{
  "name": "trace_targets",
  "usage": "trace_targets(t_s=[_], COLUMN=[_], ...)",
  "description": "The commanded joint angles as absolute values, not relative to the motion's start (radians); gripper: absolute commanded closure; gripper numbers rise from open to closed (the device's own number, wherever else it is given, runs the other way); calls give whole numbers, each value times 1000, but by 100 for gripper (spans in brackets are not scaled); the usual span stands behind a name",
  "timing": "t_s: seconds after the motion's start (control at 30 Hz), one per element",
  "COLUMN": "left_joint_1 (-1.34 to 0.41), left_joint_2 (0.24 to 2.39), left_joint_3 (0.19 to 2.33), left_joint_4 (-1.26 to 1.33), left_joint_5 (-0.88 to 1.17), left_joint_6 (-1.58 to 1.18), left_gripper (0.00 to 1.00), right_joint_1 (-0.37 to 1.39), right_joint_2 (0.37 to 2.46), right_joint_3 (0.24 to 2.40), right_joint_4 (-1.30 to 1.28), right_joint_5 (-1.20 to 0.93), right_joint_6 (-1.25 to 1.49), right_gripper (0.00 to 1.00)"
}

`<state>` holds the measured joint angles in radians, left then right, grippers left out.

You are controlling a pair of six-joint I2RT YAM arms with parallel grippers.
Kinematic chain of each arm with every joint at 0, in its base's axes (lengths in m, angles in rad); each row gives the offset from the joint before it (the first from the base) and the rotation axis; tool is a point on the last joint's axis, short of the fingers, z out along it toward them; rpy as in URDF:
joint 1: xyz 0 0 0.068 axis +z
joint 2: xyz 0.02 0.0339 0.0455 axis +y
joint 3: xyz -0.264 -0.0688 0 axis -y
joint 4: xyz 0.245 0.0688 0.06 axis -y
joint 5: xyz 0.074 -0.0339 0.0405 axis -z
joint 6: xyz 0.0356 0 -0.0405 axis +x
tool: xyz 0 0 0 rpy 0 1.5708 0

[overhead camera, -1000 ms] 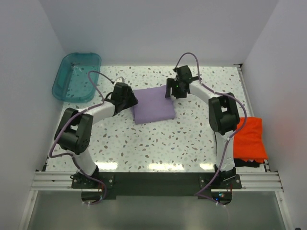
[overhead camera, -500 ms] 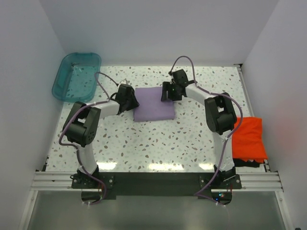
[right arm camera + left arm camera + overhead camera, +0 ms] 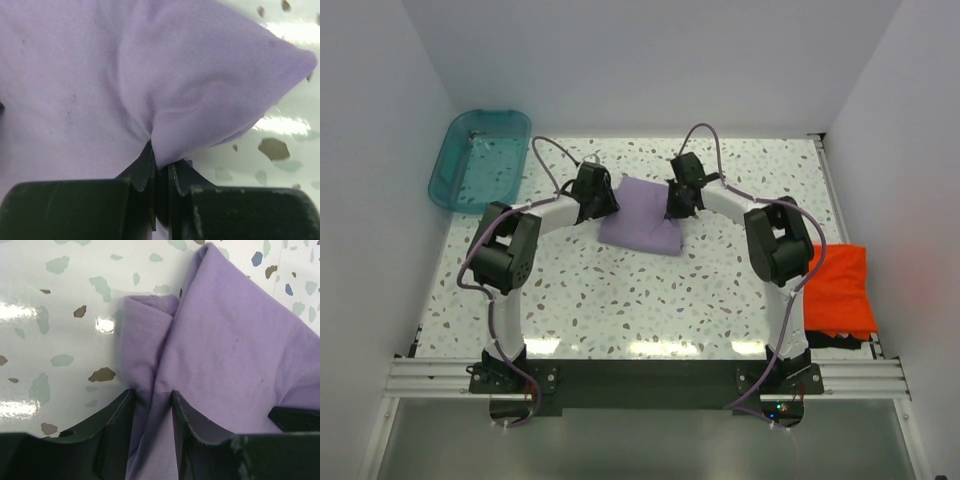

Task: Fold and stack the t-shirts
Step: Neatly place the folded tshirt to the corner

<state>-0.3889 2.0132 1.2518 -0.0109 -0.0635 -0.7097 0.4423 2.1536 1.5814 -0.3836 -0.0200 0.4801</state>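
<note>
Since the orange tee (image 3: 842,290) lies at the right edge of the table (image 3: 620,300), at 4 o'clock from the purple tee (image 3: 640,225), the right arm (image 3: 778,245) is nearer to it. The left gripper (image 3: 150,400) is part open around the purple tee's 9 o'clock edge, the right gripper (image 3: 159,167) clamps its 3 o'clock edge.

Folded tee (image 3: 642,218) lies mid-table (image 3: 620,295), toward the back. L gripper (image 3: 607,203) part open at its left edge, R gripper (image 3: 676,203) pinches its right edge. Tub (image 3: 480,160) at back-left corner, well apart. Second tee (image 3: 842,290) at table's right edge, nr front, beside R arm.
</note>
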Motion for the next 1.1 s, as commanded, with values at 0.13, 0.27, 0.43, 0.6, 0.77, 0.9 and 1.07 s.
trace_targets(t_s=[0.13, 0.27, 0.43, 0.6, 0.77, 0.9, 1.07], left_joint_1=[-376, -356, -356, -356, -362, -376, -388], left_joint_2=[1994, 1950, 1856, 1741, 1654, 1571, 1502], left_joint_3=[1414, 1430, 1410, 1341, 1258, 1183, 1135], left_joint_4=[-136, -172, -193, -199, -196, -195, -204], left_joint_5=[-95, -100, -84, -45, -6, 43, 80], left_joint_6=[-652, -646, -640, -640, -649, -647, -638], left_gripper=[54, 53, 53, 53, 53, 53, 53], right_joint_1=[443, 431, 410, 377, 353, 319, 256], right_joint_2=[2005, 1953, 1959, 2002, 2092, 2144, 2095], right_joint_3=[1473, 1456, 1531, 1633, 1831, 1954, 1982], right_joint_4=[-482, -511, -662, -868, -1199, -1382, -1448], right_joint_5=[165, 262, 394, 578, 739, 802, 799], right_joint_6=[560, 591, 652, 768, 893, 975, 1000], right_gripper=[100, 100, 100, 100, 100, 100, 100])
